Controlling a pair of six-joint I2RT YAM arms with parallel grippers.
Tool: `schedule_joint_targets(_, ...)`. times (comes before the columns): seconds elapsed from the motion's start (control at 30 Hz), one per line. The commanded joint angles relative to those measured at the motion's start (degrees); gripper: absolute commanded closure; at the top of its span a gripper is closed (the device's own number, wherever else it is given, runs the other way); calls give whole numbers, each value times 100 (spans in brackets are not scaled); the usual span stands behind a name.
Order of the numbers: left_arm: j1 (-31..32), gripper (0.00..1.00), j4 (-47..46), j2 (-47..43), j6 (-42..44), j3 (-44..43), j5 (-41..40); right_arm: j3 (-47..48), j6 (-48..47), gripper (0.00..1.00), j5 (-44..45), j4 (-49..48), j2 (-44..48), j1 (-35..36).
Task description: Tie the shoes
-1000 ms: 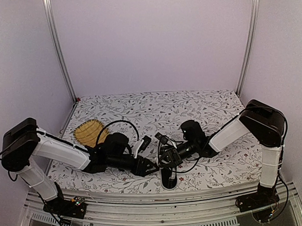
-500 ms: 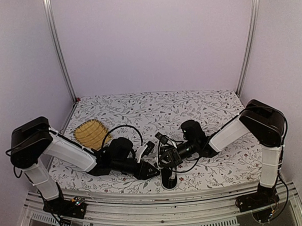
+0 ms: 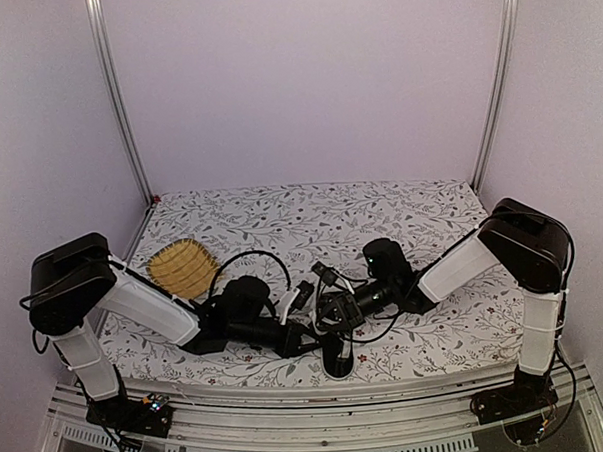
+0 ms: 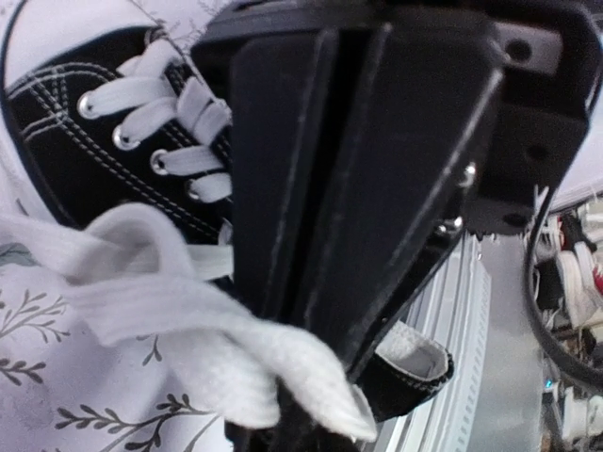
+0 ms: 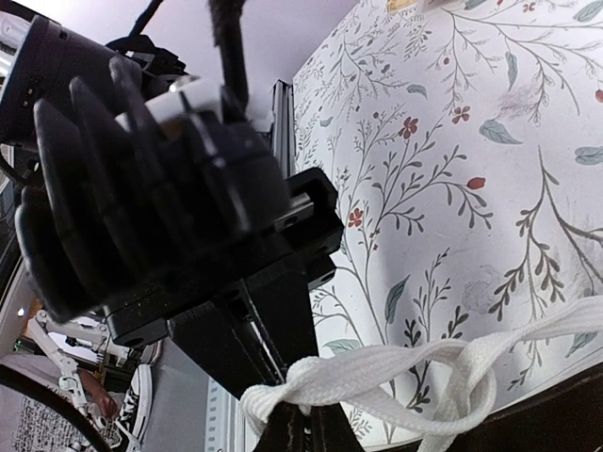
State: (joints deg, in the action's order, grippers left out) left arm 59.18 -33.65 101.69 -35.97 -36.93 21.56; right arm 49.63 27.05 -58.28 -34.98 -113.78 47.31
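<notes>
While the yellow woven ribbed mat (image 3: 181, 268) lies bare, well apart at far left, jaws of left gripper (image 4: 306, 391) pinch the white lace (image 4: 179, 315) beside the small black canvas sneaker (image 3: 336, 357), which sits mid-worktop (image 3: 431, 220) at the near edge. Jaws of right gripper (image 5: 290, 414) clamp lace too, with a crossing close by. Step, as judged: cinching the first knot. Next: pull ends apart evenly without dragging the sneaker.

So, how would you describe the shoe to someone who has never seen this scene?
On the floral table, look to the middle of the near edge. The shoe lies there, a small black sneaker with white laces. Its only loose neighbour, the mat, is yellow and sits far left.
</notes>
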Motion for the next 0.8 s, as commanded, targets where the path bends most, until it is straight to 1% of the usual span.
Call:
schedule_joint_targets(0.0,32,100,-616,-137,-275,167,-368,7,1,98,90,-96,150,-10)
schedule_joint_targets(0.07,11,100,-643,-301,-393,341,-619,-58,7,96,189,-75,250,-35)
schedule_joint_targets(0.17,-41,100,-353,-449,-550,435,-759,-221,4,84,391,58,464,-116)
schedule_joint_targets(0.2,-46,100,-212,-483,-585,440,-779,-275,-38,82,484,155,582,-148)
schedule_joint_targets(0.23,-50,100,-68,-516,-628,441,-810,-326,-96,76,570,278,683,-169)
schedule_joint_targets(0.37,-49,100,536,-678,-700,424,-835,-471,-472,64,924,996,1164,-252)
schedule_joint_targets(0.57,-58,100,1363,-984,-745,404,-906,-419,-1071,54,1692,2254,1675,-308)
schedule_joint_targets(0.77,-63,100,2260,-1415,-745,386,-1028,-360,-1341,49,2110,2812,2084,-313)
